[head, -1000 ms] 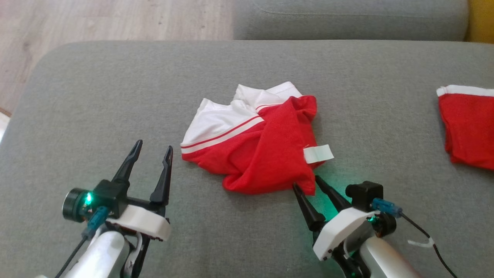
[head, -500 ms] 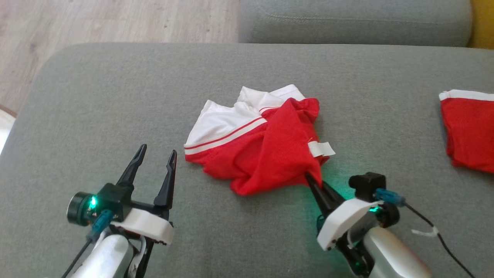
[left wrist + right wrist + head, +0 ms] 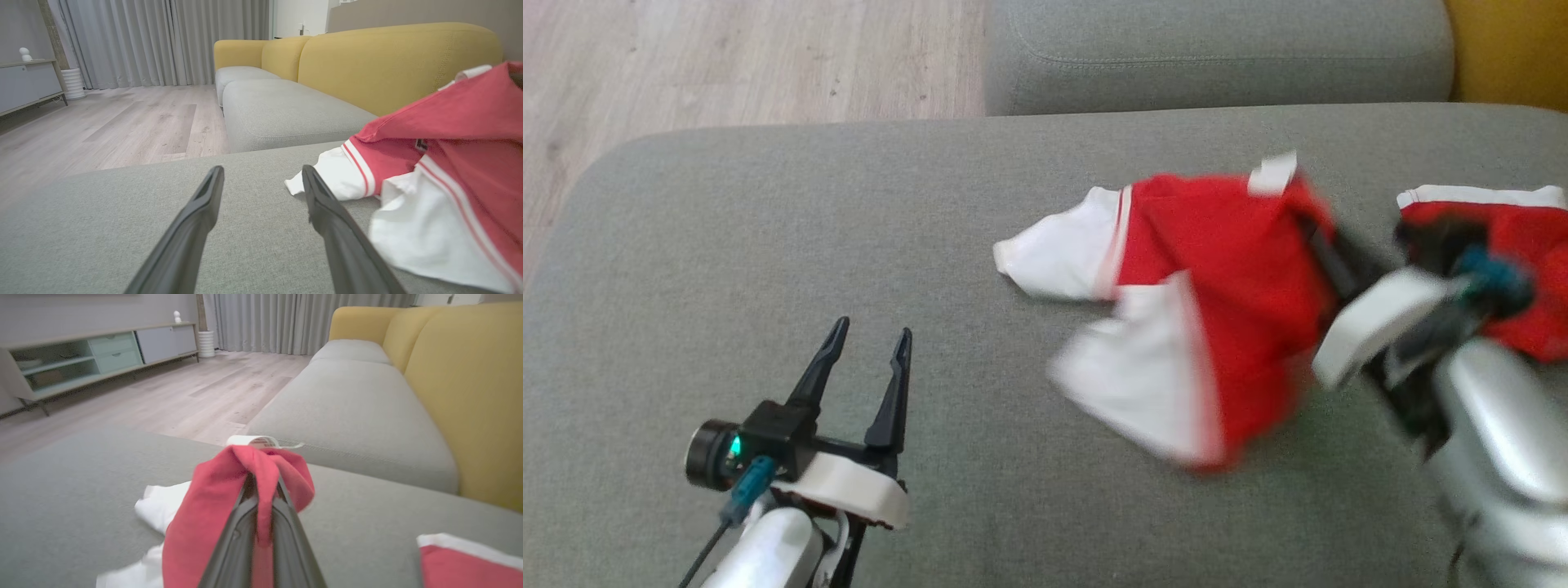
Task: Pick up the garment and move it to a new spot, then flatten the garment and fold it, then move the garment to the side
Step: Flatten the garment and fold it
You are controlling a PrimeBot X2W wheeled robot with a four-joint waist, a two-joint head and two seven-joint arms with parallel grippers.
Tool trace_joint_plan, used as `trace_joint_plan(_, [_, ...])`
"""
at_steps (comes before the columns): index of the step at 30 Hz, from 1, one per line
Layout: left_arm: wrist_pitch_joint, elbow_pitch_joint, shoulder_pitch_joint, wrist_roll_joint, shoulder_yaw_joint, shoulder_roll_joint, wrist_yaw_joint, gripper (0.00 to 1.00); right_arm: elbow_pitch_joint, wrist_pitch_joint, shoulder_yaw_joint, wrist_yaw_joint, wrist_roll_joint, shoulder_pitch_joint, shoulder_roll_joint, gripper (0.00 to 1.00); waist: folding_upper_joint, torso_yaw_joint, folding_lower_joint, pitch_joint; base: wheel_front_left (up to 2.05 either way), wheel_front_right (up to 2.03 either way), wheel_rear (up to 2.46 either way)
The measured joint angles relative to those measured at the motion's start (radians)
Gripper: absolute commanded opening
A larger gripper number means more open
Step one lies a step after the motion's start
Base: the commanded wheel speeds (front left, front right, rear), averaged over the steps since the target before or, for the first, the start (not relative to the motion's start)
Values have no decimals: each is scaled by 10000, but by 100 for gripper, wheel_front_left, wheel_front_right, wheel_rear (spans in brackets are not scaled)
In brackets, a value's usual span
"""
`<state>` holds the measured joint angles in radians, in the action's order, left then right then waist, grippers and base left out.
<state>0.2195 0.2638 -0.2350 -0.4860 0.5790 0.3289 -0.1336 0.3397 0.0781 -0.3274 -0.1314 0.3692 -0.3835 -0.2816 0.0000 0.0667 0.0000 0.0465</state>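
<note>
The garment (image 3: 1217, 294) is red with white sleeves and striped trim, and it hangs lifted and spread over the grey cushion (image 3: 768, 245), blurred by motion. My right gripper (image 3: 1311, 233) is shut on its red edge by a white label (image 3: 1272, 173); the right wrist view has the red cloth (image 3: 229, 506) pinched between the two dark fingers (image 3: 241, 535). My left gripper (image 3: 870, 343) stands open at the lower left, apart from the cloth. Beside those open fingers (image 3: 196, 228) the left wrist view has the garment (image 3: 449, 163) draped at right.
A second red piece with a white band (image 3: 1503, 237) lies at the cushion's right, partly behind my right arm (image 3: 1486, 441). Another grey cushion (image 3: 1217, 49) sits beyond, yellow backrests (image 3: 388, 61) to the right, wooden floor (image 3: 727, 57) to the left.
My right gripper shut on the garment's near red edge, then lifted and carried it up and to the right, unfurling the white sleeves. The left gripper stayed open. The head camera shifted.
</note>
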Motion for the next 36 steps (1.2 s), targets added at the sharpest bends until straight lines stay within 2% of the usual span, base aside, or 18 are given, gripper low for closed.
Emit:
trace_joint_plan(4, [33,111,-24,0,59,-176,6,100,-612,1499,-17,0,-499,-992,-759,0,0,97,0,-60,0,0,0])
trace_joint_plan(8, [107,267,-40,-8,128,-345,31,100,-752,2393,-518,-2,-523,-1594,-1221,0,0,287,0,-126,0,0,0])
trace_joint_plan(17, [203,554,-36,-77,155,-499,113,100,-834,2867,-1697,0,35,-2248,-1488,0,0,613,0,-346,0,0,0])
trace_joint_plan(19, [207,560,-36,-77,155,-514,115,100,-800,2531,-1538,-2,94,-2233,-1400,0,0,653,0,-369,0,0,0])
trace_joint_plan(21, [209,575,-35,-86,134,-514,115,100,-784,2972,-2186,0,288,-2332,-1607,0,0,648,0,-416,0,0,0])
trace_joint_plan(23, [209,571,-35,-86,134,-520,115,100,-853,2251,-1969,0,313,-2318,-1469,0,0,653,0,-398,0,0,0])
trace_joint_plan(29, [215,562,-32,-86,109,-525,109,100,-663,1910,-1987,0,251,-2820,-1369,0,0,622,1,-429,0,0,0])
trace_joint_plan(31, [293,564,-33,-86,88,-525,113,100,-591,1735,-2316,0,251,-3040,-1218,0,0,613,1,-433,0,0,0])
trace_joint_plan(36, [297,564,-34,-84,75,-539,119,100,-173,1467,-3269,0,752,-3890,-219,0,0,666,0,-464,0,0,0])
